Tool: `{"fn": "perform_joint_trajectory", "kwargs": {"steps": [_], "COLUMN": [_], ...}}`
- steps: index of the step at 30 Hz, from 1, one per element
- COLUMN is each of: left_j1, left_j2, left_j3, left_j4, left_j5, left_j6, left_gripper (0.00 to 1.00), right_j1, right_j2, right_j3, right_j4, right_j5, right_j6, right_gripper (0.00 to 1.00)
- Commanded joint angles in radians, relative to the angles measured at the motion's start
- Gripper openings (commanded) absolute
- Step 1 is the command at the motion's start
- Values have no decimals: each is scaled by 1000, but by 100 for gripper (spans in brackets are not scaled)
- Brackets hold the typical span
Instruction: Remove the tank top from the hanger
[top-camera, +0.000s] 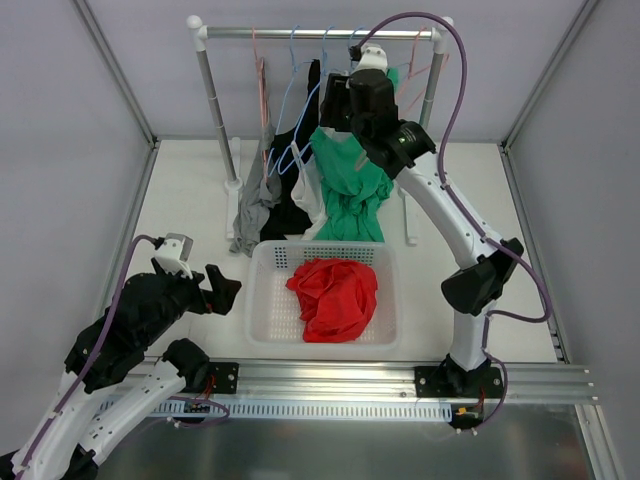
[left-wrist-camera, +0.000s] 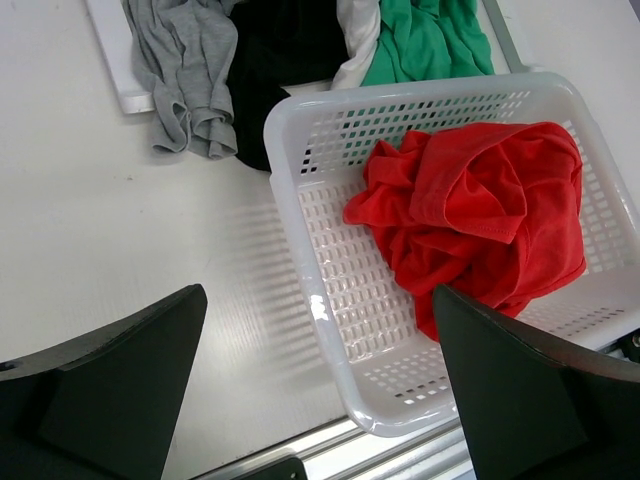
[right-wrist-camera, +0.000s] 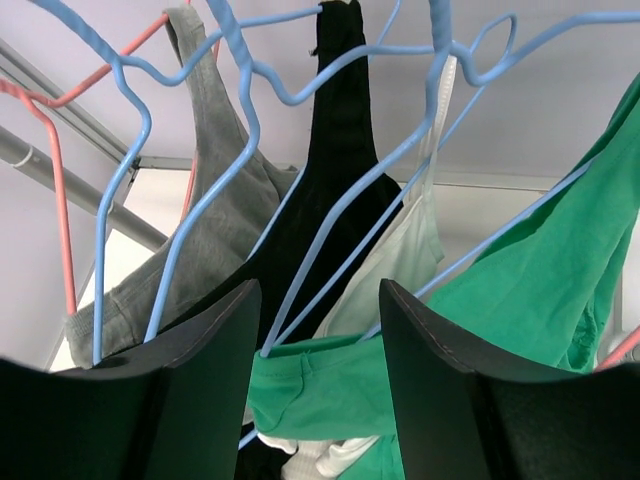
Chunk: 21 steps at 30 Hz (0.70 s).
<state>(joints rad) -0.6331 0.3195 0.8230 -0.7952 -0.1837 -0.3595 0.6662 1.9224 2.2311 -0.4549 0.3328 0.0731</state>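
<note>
A green tank top (top-camera: 350, 185) hangs on a blue hanger (right-wrist-camera: 298, 280) from the rack's rail (top-camera: 310, 33). My right gripper (top-camera: 338, 108) is raised to the rail and open. In the right wrist view the gripper (right-wrist-camera: 318, 300) has the green strap (right-wrist-camera: 340, 385) and the hanger's wire between its fingers; I cannot tell whether they touch. The rest of the green top (right-wrist-camera: 540, 270) hangs to the right. My left gripper (top-camera: 222, 285) is open and empty, held well above the table by the basket's left side; in its wrist view the gripper (left-wrist-camera: 318, 300) frames the basket's corner.
Grey (top-camera: 255, 205), black (top-camera: 290, 200) and white (top-camera: 312, 195) tank tops hang left of the green one, their hems on the table. A white basket (top-camera: 256, 300) below the rack holds a red garment (top-camera: 335, 295). Pink hangers (top-camera: 262, 85) hang on the rail.
</note>
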Motion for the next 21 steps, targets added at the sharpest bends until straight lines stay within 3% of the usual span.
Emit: {"fn": "perform_joint_trajectory", "kwargs": {"steps": [1,10,21], "left_j1": [6,6,4], "left_j2": [-7,-10,-8], "left_j3": [-5,-12,-12], "left_j4": [47,50,50], "left_j5": [21,12,13], "left_j6": [-16,-18,-16], "left_gripper": [99,99,99], "right_j1": [-2,-2,0], "right_j2": [42,7,-249], "right_j3": [55,-24,-286], "right_j4": [51,45,79], "right_j5": [44,164,187], "right_j6": [-3,-15,-101], "right_gripper": [54,33,29]}}
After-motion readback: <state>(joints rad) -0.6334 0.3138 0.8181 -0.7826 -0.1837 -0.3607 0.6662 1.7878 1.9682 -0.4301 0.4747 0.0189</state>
